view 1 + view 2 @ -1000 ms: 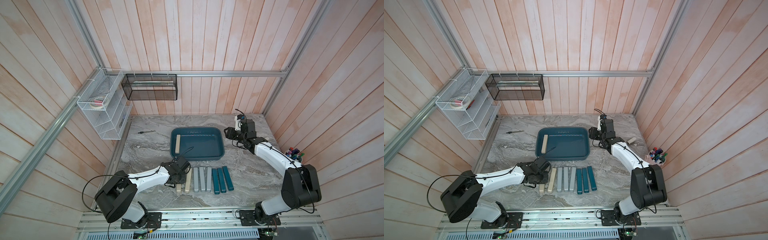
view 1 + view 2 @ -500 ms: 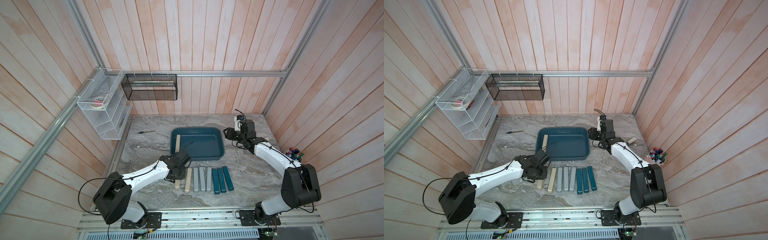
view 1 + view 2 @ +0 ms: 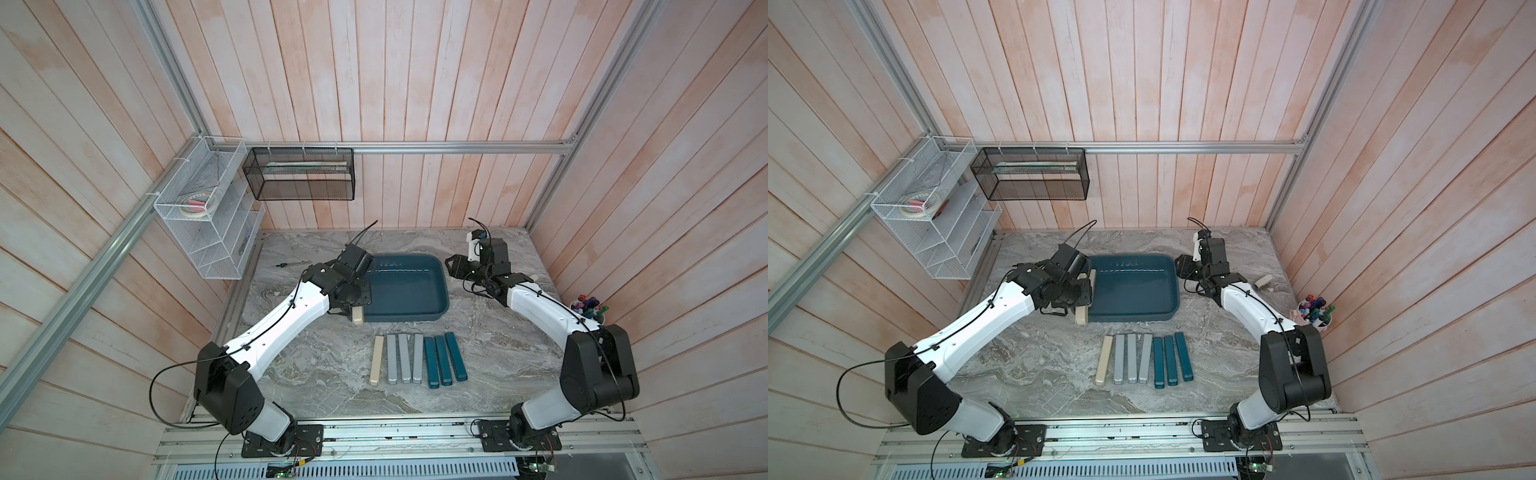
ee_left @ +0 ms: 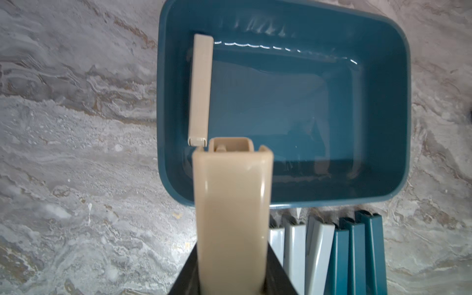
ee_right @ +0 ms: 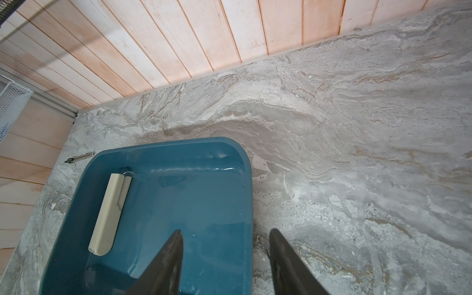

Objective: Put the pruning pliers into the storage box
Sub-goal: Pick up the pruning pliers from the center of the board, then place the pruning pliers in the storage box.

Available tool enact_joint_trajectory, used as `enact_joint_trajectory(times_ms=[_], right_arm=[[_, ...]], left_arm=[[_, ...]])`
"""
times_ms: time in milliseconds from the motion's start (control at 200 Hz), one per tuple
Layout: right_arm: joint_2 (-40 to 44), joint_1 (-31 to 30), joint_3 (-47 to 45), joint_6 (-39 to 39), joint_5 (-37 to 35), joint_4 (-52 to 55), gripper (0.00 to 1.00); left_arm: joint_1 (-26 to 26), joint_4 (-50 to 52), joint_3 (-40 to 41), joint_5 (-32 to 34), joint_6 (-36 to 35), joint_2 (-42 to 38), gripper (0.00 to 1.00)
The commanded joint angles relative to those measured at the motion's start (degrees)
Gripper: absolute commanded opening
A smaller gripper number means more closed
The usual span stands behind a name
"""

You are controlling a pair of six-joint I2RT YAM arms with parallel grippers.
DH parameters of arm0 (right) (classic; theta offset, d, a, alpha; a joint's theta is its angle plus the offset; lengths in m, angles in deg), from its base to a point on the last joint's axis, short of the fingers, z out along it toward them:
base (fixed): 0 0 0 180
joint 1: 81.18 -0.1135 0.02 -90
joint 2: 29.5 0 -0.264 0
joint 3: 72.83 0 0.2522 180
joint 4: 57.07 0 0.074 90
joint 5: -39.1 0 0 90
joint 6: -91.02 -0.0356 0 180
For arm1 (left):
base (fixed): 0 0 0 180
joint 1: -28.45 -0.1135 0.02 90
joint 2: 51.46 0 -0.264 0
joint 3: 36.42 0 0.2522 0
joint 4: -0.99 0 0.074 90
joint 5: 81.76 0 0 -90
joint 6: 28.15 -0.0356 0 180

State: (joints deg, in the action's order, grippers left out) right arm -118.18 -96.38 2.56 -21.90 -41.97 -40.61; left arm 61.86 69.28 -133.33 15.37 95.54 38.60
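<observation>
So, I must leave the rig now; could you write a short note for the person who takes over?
Left claw: shut on a beige pliers, at the near left corner of the storage box.
Right claw: open, empty, up in the air by the box's right rim.
Done: a second beige pliers lies in the box by its left wall.
Left: drop the held one in, then seven in a row on the table: one beige, three grey, three teal.
</observation>
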Motion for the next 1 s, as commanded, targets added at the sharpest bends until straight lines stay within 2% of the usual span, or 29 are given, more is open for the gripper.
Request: enact_joint_trajectory(times_ms=[0,270,450,620,780,995], right_arm=[[1.22,-0.26,1.66,-0.87,0.39,1.12,0.55],[4.13,-0.26,-0.40,-0.52,-0.26,2.56,0.55],[4.87,-0.26,-1.08,-0.51,-0.16,3.26,0.55],[4.75,-0.26,-1.07,-0.40,-0.32,3.38,0.55],[4.19,-0.28,-0.99,-0.20,-0.24,3.41,0.55],[3.01,-0.27,-0.37,0.33,-0.08,3.88,0.55]], left_arm=[[-1.03,-1.16,-6.69,1.95,-4.29,6.11,0.24],[-3.40,-1.00,-26.41,2.30,-9.13,23.89,0.24],[-4.88,-1.60,-33.17,1.21,-11.49,32.69,0.24],[-5.37,-3.18,-33.12,0.33,-11.29,37.19,0.23],[-5.61,-7.49,-28.56,0.82,-10.08,37.92,0.23],[-6.24,-8.94,-26.55,1.55,-9.46,39.78,0.23]])
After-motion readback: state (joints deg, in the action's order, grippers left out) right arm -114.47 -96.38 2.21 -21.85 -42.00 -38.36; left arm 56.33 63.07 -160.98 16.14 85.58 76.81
